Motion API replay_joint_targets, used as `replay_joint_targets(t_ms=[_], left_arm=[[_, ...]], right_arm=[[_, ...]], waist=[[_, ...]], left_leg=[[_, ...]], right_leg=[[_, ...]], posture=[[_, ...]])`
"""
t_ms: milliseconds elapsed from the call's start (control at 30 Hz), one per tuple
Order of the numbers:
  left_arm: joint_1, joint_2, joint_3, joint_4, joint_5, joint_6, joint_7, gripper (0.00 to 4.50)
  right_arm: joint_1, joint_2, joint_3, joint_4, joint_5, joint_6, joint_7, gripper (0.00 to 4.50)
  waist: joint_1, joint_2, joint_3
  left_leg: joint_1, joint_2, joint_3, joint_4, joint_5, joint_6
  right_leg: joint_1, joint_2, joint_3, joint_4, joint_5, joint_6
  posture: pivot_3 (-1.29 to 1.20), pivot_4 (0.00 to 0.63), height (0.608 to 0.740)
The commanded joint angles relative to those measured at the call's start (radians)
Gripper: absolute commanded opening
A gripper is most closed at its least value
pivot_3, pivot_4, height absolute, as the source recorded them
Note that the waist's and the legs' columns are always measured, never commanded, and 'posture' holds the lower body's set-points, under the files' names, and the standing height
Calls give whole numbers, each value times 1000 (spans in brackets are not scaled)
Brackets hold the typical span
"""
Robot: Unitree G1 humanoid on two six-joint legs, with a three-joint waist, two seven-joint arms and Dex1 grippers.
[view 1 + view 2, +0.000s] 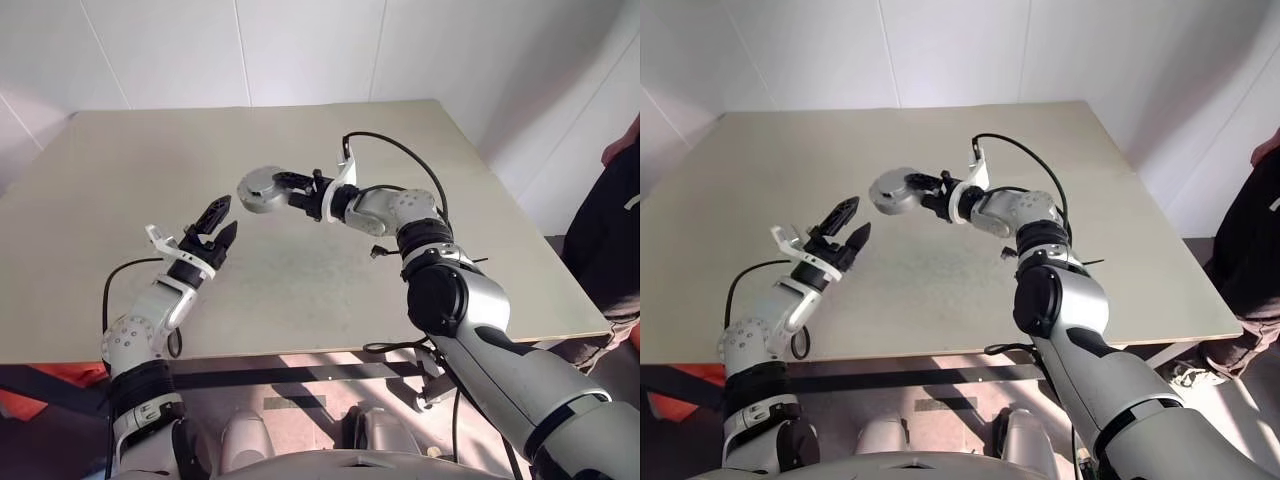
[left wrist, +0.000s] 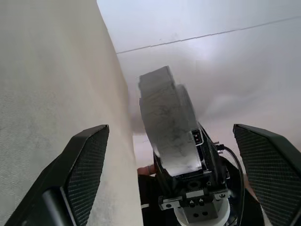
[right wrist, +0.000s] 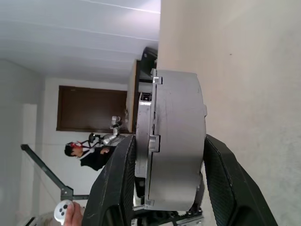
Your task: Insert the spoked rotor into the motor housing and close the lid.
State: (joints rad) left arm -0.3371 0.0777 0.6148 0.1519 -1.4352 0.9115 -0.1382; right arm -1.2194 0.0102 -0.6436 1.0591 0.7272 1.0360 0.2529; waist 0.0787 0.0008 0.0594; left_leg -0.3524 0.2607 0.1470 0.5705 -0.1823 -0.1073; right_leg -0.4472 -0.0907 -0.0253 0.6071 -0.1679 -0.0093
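Right gripper [image 1: 296, 188] is clamped on the motor housing [image 1: 262, 189], fingers pinching it across its thickness, one on each flat side. In the right wrist view the housing [image 3: 176, 141] sits between the two black fingers [image 3: 117, 188], seen edge-on, with the lid [image 3: 145, 141] seated as a thinner grey disc against one face. The assembly is held in the air above the beige table [image 1: 300, 280], roughly over the table's middle, not touching it. It is held flat: the disc's axis runs about vertical, across the gripper's pointing line, and the gripper itself points level toward the robot's left. Left gripper [image 1: 222, 223] hovers nearby, lower and to the left, jaws spread wide and empty, pointing up and to the right at the housing; a clear gap separates them. The left wrist view shows the housing [image 2: 167, 136] edge-on between its own open fingers [image 2: 84, 165]. A person in dark clothing [image 1: 610, 230] stands at the table's right edge. Spoked rotor: can't see it.
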Motion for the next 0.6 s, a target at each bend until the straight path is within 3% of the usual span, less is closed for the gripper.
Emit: replay_joint_targets(t_ms=[33,600], left_arm=[[-41,-2,-11,30,-53,-2,-12,4464],[-42,17,-65,30,-151,57,-52,4464]], right_arm=[[-68,14,-17,-121,92,56,16,2025],[11,28,74,-198,61,66,29,2025]], waist=[[3,0,0],[20,-1,0]], left_leg=[[0,0,0,0,0,0],[0,0,0,1,1,-2]], right_leg=[[0,0,0,0,0,0],[0,0,0,1,0,0]], posture=[[0,0,740],[0,0,740]])
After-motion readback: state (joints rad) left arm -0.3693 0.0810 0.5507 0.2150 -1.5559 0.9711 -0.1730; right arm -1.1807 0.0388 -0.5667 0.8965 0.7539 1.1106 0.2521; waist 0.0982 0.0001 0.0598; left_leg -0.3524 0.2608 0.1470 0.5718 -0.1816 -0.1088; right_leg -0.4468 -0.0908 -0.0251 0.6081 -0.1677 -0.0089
